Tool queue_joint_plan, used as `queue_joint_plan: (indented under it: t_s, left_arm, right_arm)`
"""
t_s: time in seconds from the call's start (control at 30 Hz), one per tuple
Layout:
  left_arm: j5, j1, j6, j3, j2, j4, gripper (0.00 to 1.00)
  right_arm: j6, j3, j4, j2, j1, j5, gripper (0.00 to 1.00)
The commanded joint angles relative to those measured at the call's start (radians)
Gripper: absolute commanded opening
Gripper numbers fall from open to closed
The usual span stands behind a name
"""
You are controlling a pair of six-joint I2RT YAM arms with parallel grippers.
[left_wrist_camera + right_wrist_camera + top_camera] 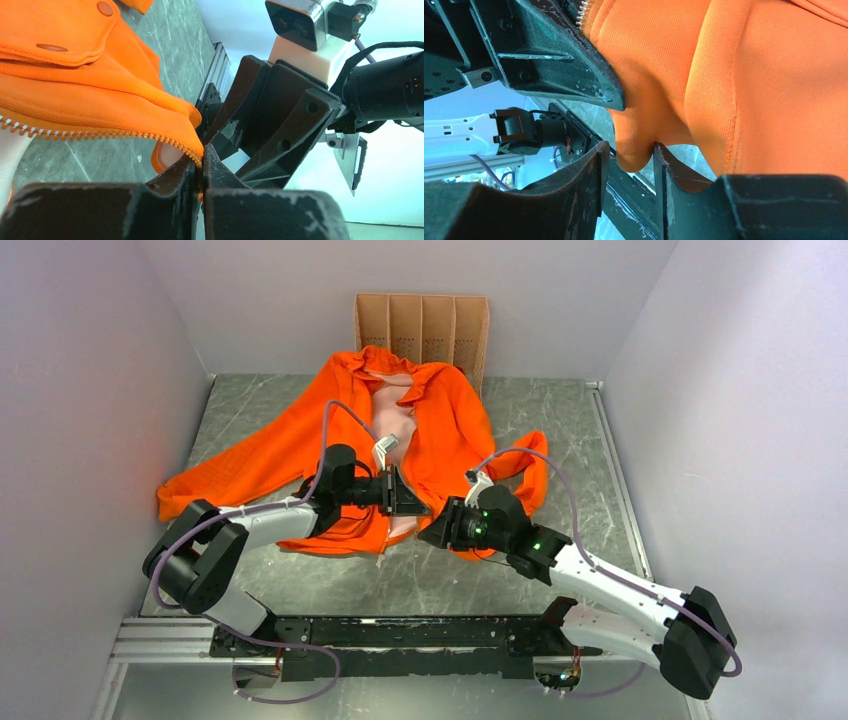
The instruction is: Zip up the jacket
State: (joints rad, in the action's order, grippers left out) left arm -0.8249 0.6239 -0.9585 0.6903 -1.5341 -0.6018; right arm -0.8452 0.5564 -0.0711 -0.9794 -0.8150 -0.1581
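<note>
The orange jacket (450,430) lies flat on the table, front open, with its pale pink lining (393,425) showing down the middle. My left gripper (412,502) sits at the bottom hem and is shut on the lower end of the zipper edge (100,135). In the left wrist view its jaws (202,162) pinch the toothed tape. My right gripper (432,532) faces it from the right, open. In the right wrist view a hanging corner of the jacket (631,150) sits between its fingertips (629,150), touching the right finger (664,165). The zipper slider is not visible.
A cardboard divider box (420,330) stands against the back wall behind the collar. The left sleeve (230,475) stretches toward the left wall. A metal rail (400,632) carrying the arm bases runs along the near edge. The two grippers are nearly touching.
</note>
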Motion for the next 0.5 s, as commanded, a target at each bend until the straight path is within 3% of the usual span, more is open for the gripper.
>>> queue_joint_plan:
  t_s: [0.0, 0.47]
  left_arm:
    - [-0.034, 0.018, 0.038, 0.017, 0.017, -0.025, 0.08]
    - [-0.035, 0.039, 0.053, 0.035, 0.005, -0.009, 0.08]
  right_arm:
    - [-0.011, -0.016, 0.03, 0.015, 0.015, -0.02, 0.4]
    - [-0.013, -0.033, 0.058, 0.002, 0.027, -0.051, 0.33]
